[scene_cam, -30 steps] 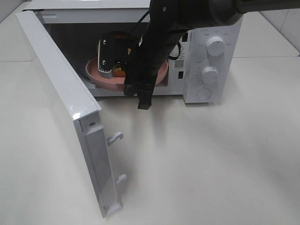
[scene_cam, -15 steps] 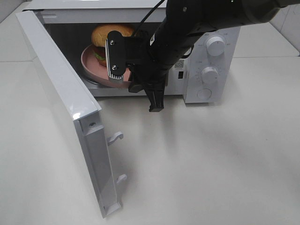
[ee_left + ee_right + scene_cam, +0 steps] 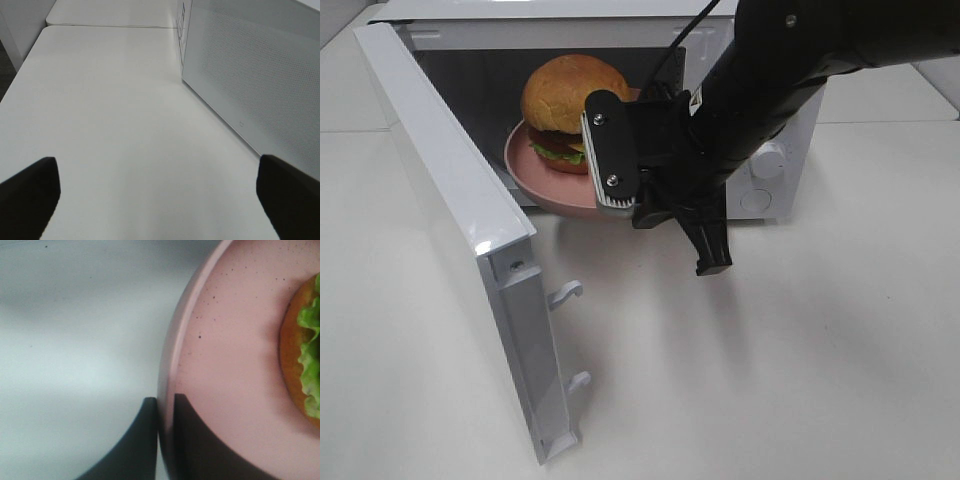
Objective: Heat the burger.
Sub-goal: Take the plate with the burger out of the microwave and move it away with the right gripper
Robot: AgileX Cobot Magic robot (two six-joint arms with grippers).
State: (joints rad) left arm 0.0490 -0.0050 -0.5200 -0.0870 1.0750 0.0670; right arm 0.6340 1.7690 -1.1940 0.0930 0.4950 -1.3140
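The burger (image 3: 575,100), with its golden bun, lettuce and dark patty, rests on a pink plate (image 3: 545,185) at the mouth of the open microwave (image 3: 520,12). The plate's near rim reaches past the front sill. My right gripper (image 3: 623,203) is shut on the plate's rim at the burger's right. In the right wrist view its dark fingers (image 3: 192,440) pinch the rim of the plate (image 3: 225,340), with the burger's (image 3: 302,365) lettuce edge beside them. My left gripper (image 3: 160,195) is open over bare table, holding nothing.
The microwave door (image 3: 450,190) swings wide open to the left, with its latch hooks (image 3: 567,292) pointing right. My right arm (image 3: 770,90) covers most of the control panel (image 3: 757,200). The door's mesh face (image 3: 260,75) fills one side of the left wrist view.
The right arm has swung right and toward the front with the plate. The burger, partly hidden behind the gripper a second ago, now shows more fully and larger at the opening. The left gripper stays open.
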